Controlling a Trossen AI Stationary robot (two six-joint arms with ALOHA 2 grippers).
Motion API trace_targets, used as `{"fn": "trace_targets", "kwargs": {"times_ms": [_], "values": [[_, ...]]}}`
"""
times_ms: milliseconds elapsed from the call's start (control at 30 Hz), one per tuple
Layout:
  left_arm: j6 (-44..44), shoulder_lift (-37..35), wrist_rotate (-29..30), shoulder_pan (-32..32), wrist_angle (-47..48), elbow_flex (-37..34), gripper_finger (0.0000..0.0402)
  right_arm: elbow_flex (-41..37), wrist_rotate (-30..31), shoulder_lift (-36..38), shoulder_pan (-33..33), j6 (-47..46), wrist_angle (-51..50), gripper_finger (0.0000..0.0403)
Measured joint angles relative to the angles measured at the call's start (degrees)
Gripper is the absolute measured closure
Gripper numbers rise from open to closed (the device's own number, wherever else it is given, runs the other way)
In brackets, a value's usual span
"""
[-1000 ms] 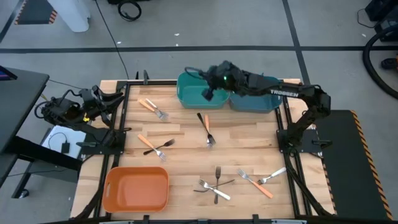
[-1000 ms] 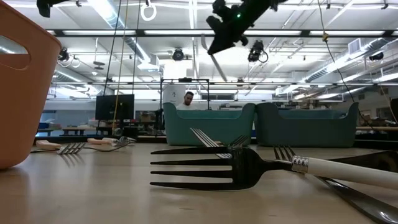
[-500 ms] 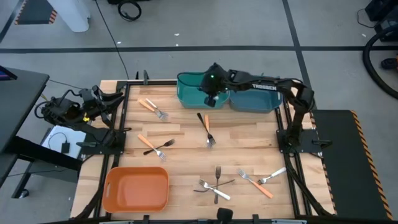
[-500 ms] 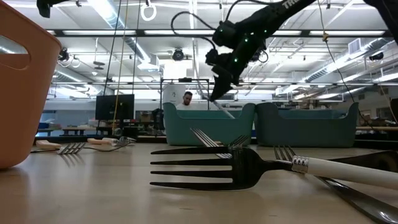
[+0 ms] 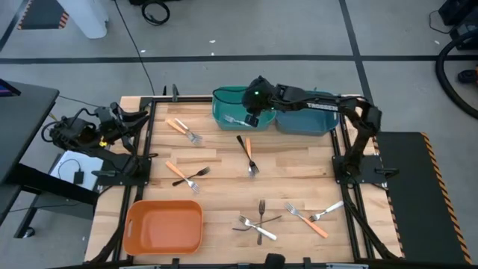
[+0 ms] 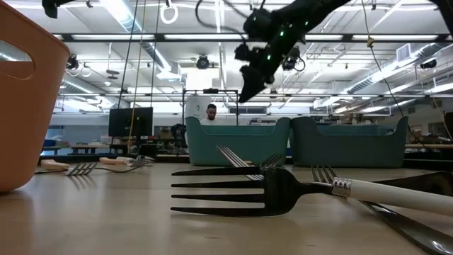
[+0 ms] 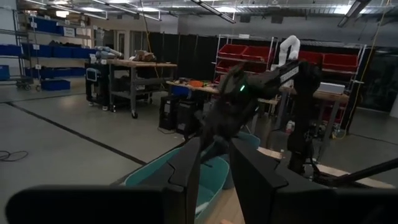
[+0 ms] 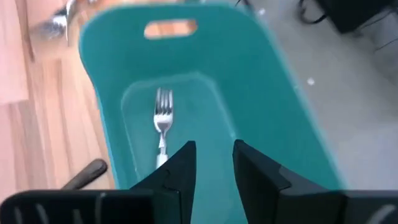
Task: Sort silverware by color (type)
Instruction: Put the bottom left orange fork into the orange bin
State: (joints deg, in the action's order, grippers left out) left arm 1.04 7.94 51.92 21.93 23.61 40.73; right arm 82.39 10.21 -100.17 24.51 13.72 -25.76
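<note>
Silverware lies in two places: one white-handled fork [image 8: 162, 124] rests flat on the floor of the left teal bin [image 5: 224, 118], and the other forks are scattered over the tabletop [image 5: 224, 168], orange-handled, black and white ones mixed together. The fork in the bin suggests that this bin collects the white kind. The right claw [image 5: 249, 118] hangs above the bin's inner side with its jaws apart and nothing between them; the fork sits below and just ahead of its fingers [image 8: 180, 163], apart from them, tines pointing away. The left claw [image 7: 214, 171] waits off the tabletop's left edge, jaws parted and empty. An orange bin [image 5: 164, 226] stands at the near left corner, with nothing visible in it.
</note>
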Motion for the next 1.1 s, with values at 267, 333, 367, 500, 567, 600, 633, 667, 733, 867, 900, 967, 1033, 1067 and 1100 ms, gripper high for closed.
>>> {"fn": "trace_targets", "kwargs": {"times_ms": [267, 333, 367, 500, 567, 600, 633, 667, 733, 867, 900, 967, 1033, 1067, 1100], "values": [[0.94, 0.60, -3.31, 0.02, 3.54, 0.02, 0.0293, 0.06, 5.51, 10.93, -2.66, -0.63, 0.21, 0.0288], [2.53, 1.81, -4.54, 0.07, 3.50, 0.09, 0.0283, 0.06, 6.49, 13.68, -3.44, -1.93, 0.20, 0.0288], [2.69, 2.73, -4.65, 0.07, 3.70, 0.09, 0.0278, 0.07, 7.17, 14.92, -3.84, -2.93, 0.20, 0.0288], [2.56, 7.46, -1.86, 0.00, 3.59, 0.07, 0.0263, 0.08, 10.99, 19.75, -5.80, -6.46, 0.42, 0.0288], [3.02, 10.55, -0.07, -0.02, 3.65, 0.07, 0.0261, 0.08, 12.47, 21.78, -6.89, -8.43, 0.40, 0.0288], [3.54, 12.12, -0.01, -0.02, 3.65, 0.07, 0.0261, 0.08, 12.83, 22.77, -7.50, -9.61, 0.40, 0.0288], [4.49, 13.87, -0.07, -0.02, 3.65, 0.07, 0.0261, 0.08, 12.84, 23.59, -8.13, -10.76, 0.41, 0.0288], [5.36, 15.69, -0.23, -0.02, 3.56, 0.07, 0.0261, 0.08, 12.83, 24.38, -8.64, -11.83, 0.41, 0.0288], [7.90, 19.66, -0.44, 0.02, 3.70, 0.04, 0.0260, 0.08, 12.81, 25.66, -9.63, -13.11, 0.42, 0.0288], [10.65, 26.43, -0.52, -0.42, 3.00, 0.04, 0.0260, 0.08, 12.81, 27.27, -10.89, -13.80, 0.06, 0.0288], [10.67, 28.08, -0.87, -1.09, 2.47, 0.04, 0.0260, 0.08, 12.79, 27.45, -11.10, -14.14, -0.11, 0.0288], [11.67, 30.90, -3.02, -3.05, 1.20, 0.02, 0.0260, 0.08, 12.74, 27.48, -11.45, -16.28, -0.29, 0.0288], [13.46, 33.18, -7.90, -5.62, -0.74, 0.01, 0.0260, 0.08, 12.66, 27.34, -11.90, -19.55, -1.03, 0.0288], [14.09, 34.04, -11.28, -7.10, -0.99, 0.22, 0.0260, 0.08, 12.53, 27.28, -12.16, -21.07, -1.50, 0.0288], [14.71, 34.90, -15.01, -8.59, -0.99, 0.51, 0.0260, 0.08, 12.11, 27.24, -12.46, -22.28, -2.27, 0.0288]]}}
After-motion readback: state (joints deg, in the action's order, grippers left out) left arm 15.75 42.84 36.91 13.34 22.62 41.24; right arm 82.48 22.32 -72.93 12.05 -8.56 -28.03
